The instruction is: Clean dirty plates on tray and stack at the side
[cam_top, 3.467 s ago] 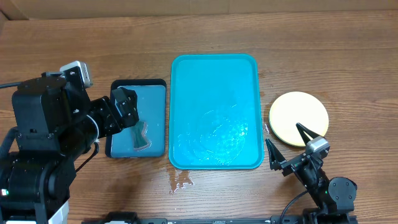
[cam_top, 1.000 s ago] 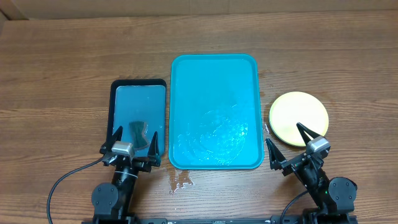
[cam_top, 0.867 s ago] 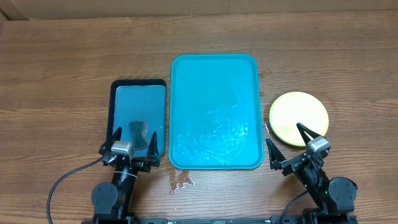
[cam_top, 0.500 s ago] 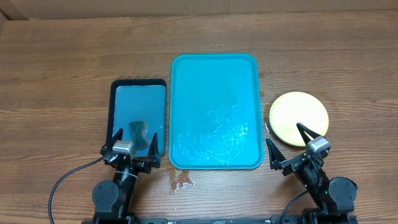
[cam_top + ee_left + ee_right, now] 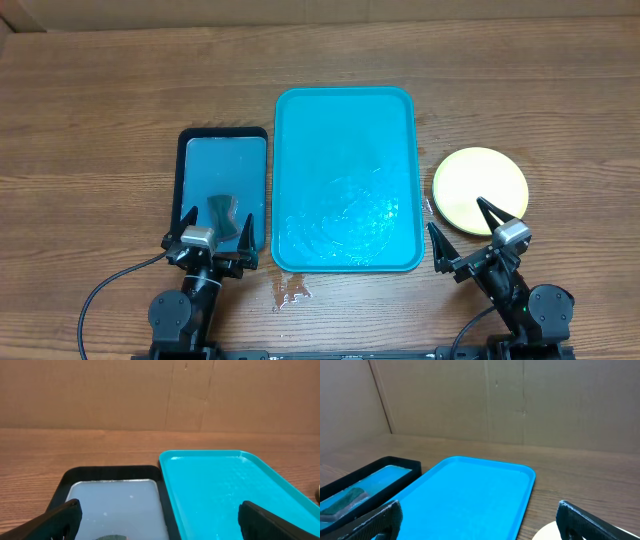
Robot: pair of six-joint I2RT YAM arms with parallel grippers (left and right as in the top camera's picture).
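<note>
Plates [image 5: 480, 190] sit on the desk [image 5: 100, 100] just right of the teal tray [image 5: 345, 130] (not touching it); left fingers [image 5: 185, 222] and right fingers [image 5: 488, 213] are spread apart.

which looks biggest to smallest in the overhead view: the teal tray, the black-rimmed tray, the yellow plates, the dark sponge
1. teal tray, clearly the largest
2. black-rimmed tray, narrower and shorter
3. plates, showing as one round disc
4. sponge, by far the smallest

All lie flat on the table, so nearness to the camera barely matters.
</note>
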